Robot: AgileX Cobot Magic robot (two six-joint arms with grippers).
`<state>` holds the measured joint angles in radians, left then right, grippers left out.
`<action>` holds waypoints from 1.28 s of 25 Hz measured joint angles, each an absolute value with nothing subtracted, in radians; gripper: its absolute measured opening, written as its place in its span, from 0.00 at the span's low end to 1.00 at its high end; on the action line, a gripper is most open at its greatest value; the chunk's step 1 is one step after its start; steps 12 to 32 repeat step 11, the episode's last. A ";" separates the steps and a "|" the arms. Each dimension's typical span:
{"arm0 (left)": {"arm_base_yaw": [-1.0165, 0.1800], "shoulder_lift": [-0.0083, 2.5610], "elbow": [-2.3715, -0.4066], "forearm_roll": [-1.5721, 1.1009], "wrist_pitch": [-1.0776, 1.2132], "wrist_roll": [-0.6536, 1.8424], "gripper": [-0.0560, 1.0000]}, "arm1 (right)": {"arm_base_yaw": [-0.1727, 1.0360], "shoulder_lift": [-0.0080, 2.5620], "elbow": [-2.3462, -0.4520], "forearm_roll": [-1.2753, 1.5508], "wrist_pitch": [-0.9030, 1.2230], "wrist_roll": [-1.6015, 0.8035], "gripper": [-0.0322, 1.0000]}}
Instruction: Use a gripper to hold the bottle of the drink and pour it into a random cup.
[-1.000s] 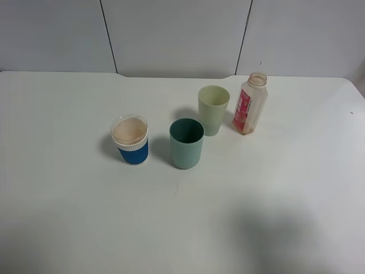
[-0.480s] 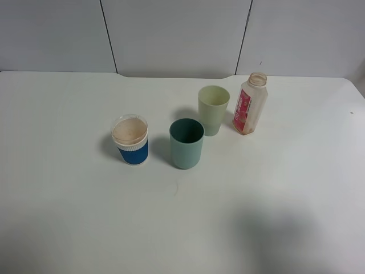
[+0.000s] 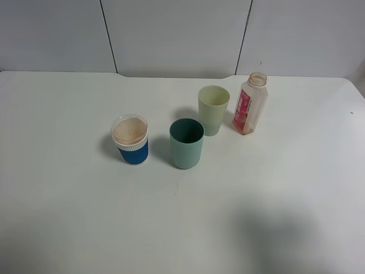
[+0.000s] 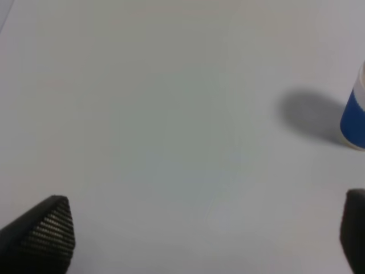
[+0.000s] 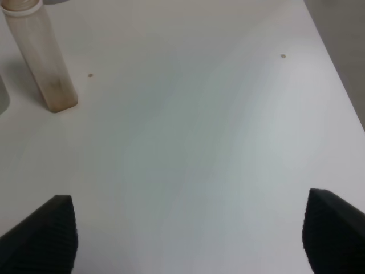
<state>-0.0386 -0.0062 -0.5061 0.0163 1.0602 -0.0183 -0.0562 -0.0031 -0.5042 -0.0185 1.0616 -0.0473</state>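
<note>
Standing here, I see the left gripper (image 4: 205,240) with its black ribbed fingertips spread wide over bare white tabletop (image 3: 68,194), and only the edge of the blue-and-white ribbed cup with a pale drink-stained inside (image 3: 130,140) shows ahead of it and off toward its right finger. Next along sit the teal-green tapered plastic cup (image 3: 186,143) and, behind it, the pale yellow-green tapered plastic cup (image 3: 213,109), both upright and close together. Just beside that pale cup stands the small translucent plastic bottle with the red-pink label and open neck (image 3: 250,103), upright, with what looks like a little dark brown drink (image 5: 57,97) at its base. The right gripper (image 5: 185,237) is also spread wide, holding nothing, and the bottle lies well ahead of it, off toward its left finger. The risk, I'd say, is that the light, nearly empty bottle tips or skids if a finger nudges it before both close, and a knock could carry it into the neighbouring pale cup; an uncapped neck would then spill. Compared with the earlier frames, nothing on the table has shifted; cups and bottle stand exactly where they were.
</note>
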 joint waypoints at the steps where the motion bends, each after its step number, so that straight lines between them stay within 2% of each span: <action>1: -0.039 -0.006 -0.506 0.016 1.060 -0.018 0.93 | -0.056 -0.003 -0.504 -0.018 1.062 -0.047 0.79; 32: -0.039 -0.006 -0.506 0.016 1.060 -0.018 0.93 | -0.056 -0.003 -0.504 -0.018 1.062 -0.047 0.79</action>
